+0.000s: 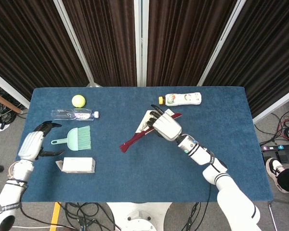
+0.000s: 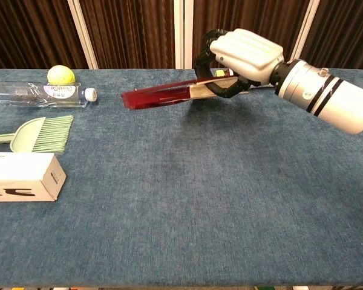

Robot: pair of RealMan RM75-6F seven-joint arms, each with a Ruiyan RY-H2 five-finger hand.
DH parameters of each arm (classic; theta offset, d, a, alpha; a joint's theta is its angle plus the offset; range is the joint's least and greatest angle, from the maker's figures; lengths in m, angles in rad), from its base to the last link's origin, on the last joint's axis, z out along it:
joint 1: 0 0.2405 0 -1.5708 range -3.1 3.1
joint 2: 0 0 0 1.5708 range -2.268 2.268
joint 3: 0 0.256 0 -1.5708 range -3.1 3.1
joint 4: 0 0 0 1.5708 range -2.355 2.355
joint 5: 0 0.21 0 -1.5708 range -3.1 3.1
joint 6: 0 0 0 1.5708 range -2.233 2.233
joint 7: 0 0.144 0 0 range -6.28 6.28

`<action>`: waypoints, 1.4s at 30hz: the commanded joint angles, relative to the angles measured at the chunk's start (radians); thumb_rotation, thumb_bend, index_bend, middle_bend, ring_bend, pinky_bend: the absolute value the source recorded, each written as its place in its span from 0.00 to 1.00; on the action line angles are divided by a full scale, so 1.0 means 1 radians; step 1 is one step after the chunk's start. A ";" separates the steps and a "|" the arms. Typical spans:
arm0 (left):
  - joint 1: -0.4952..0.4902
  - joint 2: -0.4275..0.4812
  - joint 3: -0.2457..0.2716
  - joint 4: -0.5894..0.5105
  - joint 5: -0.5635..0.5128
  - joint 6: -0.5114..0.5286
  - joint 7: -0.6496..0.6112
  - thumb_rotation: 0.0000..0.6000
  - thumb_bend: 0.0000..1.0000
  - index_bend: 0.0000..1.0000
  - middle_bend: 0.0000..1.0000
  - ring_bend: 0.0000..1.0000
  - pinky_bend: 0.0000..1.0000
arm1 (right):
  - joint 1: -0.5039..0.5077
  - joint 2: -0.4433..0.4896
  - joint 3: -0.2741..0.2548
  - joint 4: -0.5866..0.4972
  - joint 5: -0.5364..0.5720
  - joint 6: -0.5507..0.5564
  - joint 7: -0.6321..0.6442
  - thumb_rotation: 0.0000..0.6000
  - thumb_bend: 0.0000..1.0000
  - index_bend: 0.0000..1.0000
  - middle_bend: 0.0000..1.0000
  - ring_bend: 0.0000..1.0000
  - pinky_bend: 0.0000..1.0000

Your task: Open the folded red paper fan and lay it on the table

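The red paper fan (image 1: 135,138) (image 2: 160,95) is off the table, nearly level and only partly spread. Its red ribs point left and a strip of white paper (image 1: 146,121) shows near the hand. My right hand (image 1: 165,127) (image 2: 241,55) grips the fan at its wide end, fingers curled around it, above the middle of the blue table (image 1: 221,159). My left hand (image 1: 35,144) hovers at the table's left edge beside the green brush, fingers apart and holding nothing. The chest view does not show it.
On the left lie a yellow ball (image 1: 78,100) (image 2: 60,75), a clear water bottle (image 1: 73,114) (image 2: 39,93), a green brush (image 1: 76,138) (image 2: 42,134) and a white box (image 1: 77,165) (image 2: 21,176). A white bottle with a yellow cap (image 1: 183,99) lies at the back, behind my right hand.
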 commanded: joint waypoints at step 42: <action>-0.350 -0.604 -0.283 0.196 -0.391 -0.143 -0.168 1.00 0.05 0.42 0.40 0.27 0.31 | 0.152 0.437 0.266 -0.988 0.278 -0.305 -0.584 1.00 0.67 0.71 0.57 0.26 0.08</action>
